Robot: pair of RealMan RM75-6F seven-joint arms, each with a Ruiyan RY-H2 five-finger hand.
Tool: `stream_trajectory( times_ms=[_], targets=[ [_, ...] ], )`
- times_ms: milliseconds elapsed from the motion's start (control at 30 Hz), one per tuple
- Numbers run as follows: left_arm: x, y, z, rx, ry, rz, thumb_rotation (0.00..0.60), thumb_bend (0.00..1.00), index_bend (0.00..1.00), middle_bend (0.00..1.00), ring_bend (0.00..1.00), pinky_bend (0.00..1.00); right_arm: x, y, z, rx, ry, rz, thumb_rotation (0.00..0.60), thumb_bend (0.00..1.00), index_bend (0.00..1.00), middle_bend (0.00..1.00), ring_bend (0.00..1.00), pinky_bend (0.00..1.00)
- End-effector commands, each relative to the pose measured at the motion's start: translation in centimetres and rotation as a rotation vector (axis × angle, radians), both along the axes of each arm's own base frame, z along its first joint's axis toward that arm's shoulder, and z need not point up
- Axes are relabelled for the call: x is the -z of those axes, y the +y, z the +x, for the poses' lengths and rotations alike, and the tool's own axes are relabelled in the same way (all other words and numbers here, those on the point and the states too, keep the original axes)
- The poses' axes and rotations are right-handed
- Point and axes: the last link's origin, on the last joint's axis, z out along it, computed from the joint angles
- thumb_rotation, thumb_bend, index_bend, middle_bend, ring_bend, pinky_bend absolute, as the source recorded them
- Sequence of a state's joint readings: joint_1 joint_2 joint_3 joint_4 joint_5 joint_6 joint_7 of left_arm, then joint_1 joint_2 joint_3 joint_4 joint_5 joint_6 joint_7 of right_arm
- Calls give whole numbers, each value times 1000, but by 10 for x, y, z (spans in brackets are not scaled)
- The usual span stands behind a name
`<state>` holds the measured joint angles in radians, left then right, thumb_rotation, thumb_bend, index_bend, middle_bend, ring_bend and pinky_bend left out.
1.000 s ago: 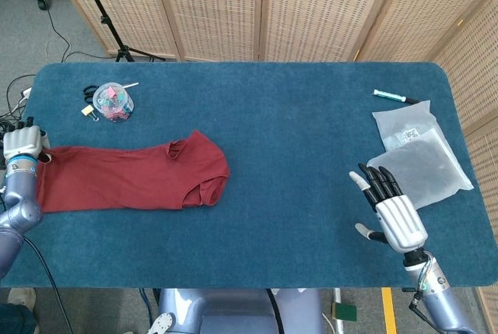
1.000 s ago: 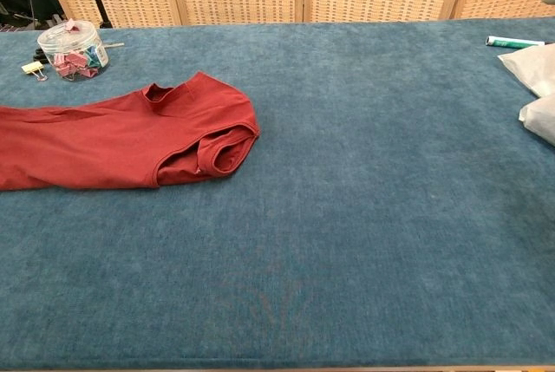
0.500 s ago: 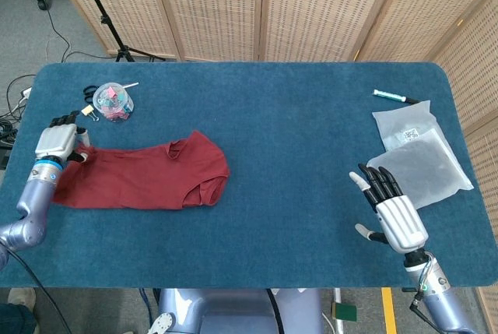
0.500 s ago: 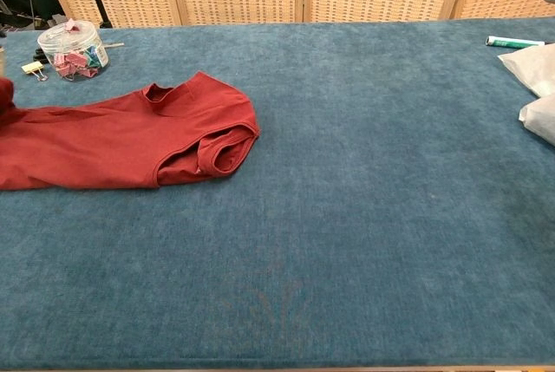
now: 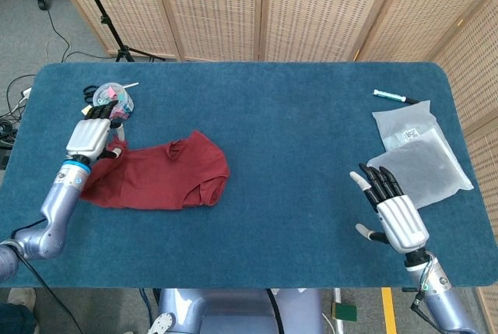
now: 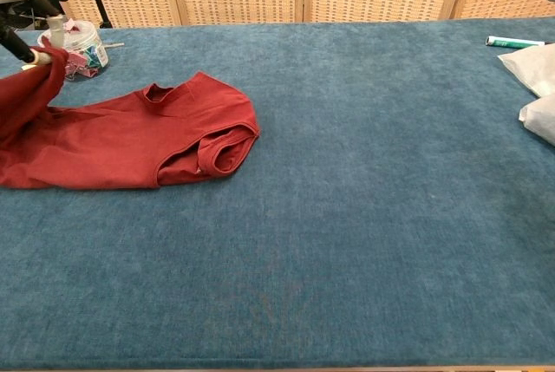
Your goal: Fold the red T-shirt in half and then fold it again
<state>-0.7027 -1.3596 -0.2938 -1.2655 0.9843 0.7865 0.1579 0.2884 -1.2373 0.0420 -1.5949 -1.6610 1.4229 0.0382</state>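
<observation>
The left hand (image 5: 92, 136) pinched the raised hem end of the red T-shirt (image 5: 167, 175) (long axis left-right), with the collar end lying toward the right; the right hand (image 5: 391, 208) lay open, well apart

Left hand (image 5: 93, 135) raised, fingers pinched closed; right hand (image 5: 393, 209) low, flat, fingers spread apart.

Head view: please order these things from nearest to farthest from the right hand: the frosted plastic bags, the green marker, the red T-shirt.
From the right hand:
1. Frosted plastic bags, just beyond it, at the right edge.
2. Green marker, further back on the right.
3. Red T-shirt, across the table, on the left.
</observation>
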Motion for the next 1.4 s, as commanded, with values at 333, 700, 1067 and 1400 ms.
stream_trajectory(
  times_ms=[333,700,1067,1400],
  targets=[
    [51,19,56,59,-27,-20,600,552,762,0,0,0,-1,-3,-2,10,-4,-3,600,0,0,0,0,0],
    [82,29,82,68,-13,-40,600,552,762,0,0,0,-3,-6,-3,19,-10,-8,600,0,0,0,0,0],
    [101,30,89,61,7,-68,600,506,712,0,0,0,-4,-7,-5,27,-10,-7,600,0,0,0,0,0],
    [100,26,98,111,-127,-42,600,45,0,0,0,0,-5,-7,-5,27,-13,-9,600,0,0,0,0,0]
  ],
)
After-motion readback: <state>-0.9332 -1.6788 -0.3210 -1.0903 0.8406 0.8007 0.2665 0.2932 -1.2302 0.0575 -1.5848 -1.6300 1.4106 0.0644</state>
